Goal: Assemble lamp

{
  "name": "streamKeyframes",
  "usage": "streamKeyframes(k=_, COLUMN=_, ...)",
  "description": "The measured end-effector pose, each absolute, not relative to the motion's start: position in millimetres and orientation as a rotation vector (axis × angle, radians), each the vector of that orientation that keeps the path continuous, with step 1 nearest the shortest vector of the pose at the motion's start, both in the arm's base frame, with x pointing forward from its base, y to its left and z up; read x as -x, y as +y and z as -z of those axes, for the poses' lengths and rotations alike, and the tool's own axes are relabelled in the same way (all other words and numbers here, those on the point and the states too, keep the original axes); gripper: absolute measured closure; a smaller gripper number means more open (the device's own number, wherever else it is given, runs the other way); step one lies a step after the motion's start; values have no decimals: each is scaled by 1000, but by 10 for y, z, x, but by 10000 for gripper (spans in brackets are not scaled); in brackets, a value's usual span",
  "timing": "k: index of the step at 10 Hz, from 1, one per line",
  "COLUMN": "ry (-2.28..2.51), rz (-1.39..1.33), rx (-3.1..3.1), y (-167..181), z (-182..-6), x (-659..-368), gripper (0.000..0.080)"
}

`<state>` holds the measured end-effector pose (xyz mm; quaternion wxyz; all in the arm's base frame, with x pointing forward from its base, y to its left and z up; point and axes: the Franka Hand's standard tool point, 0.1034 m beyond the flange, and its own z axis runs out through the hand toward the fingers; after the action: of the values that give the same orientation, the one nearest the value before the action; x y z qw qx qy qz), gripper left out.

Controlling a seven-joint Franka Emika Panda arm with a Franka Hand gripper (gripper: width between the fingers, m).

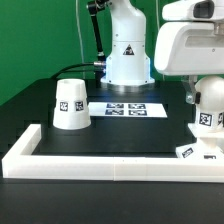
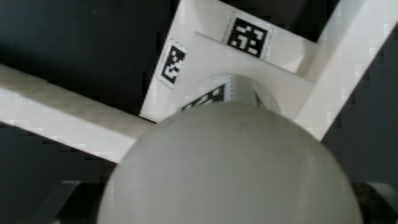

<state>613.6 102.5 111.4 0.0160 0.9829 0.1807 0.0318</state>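
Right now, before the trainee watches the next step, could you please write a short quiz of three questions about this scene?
1. True or false: the shade is already fitted over the bulb.
2. In the exterior view, what lies flat on the table between the shade and the bulb? A) the marker board B) a second shade C) a screwdriver
3. Which lamp part lies directly below the bulb?

Key: 1 false, the shade stands alone at the exterior view's left; 2 A; 3 the base.
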Motion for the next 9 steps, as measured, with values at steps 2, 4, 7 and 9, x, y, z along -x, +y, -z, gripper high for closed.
streamKeyframes(k=2, ry=238, rz=-103, rx=-3107, y=1001, z=-1118, x=-6139, gripper=220)
streamKeyframes(k=4, ry=-9, rz=-103, rx=-3124, y=980, z=-1116, x=-6140, gripper=220)
streamKeyframes(k=7, ry=-306, rz=-105, rx=-3115, y=967, z=-1115, x=-6142, gripper=220)
streamKeyframes(k=9, ry=-526, rz=-105, rx=-3089, y=956, z=-1115, x=-6141, gripper=220)
